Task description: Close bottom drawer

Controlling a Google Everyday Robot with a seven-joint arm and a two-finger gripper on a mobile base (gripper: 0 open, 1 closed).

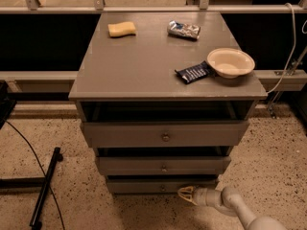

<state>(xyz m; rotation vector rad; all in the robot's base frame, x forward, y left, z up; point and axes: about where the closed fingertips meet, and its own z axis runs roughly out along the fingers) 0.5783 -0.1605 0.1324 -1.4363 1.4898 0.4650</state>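
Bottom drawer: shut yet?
Not fully: dark gap shows above the bottom drawer front; hand is just before it, right of its knob.

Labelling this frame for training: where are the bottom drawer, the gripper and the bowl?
bottom drawer (144,186), camera view, front panel left of the knob.
gripper (186,194), camera view, its tip, at the drawer front's lower right.
bowl (230,63), camera view, bare inside.

One elevated front view, tilted down on the cabinet (144,66), pincer (186,194) near bottom-right
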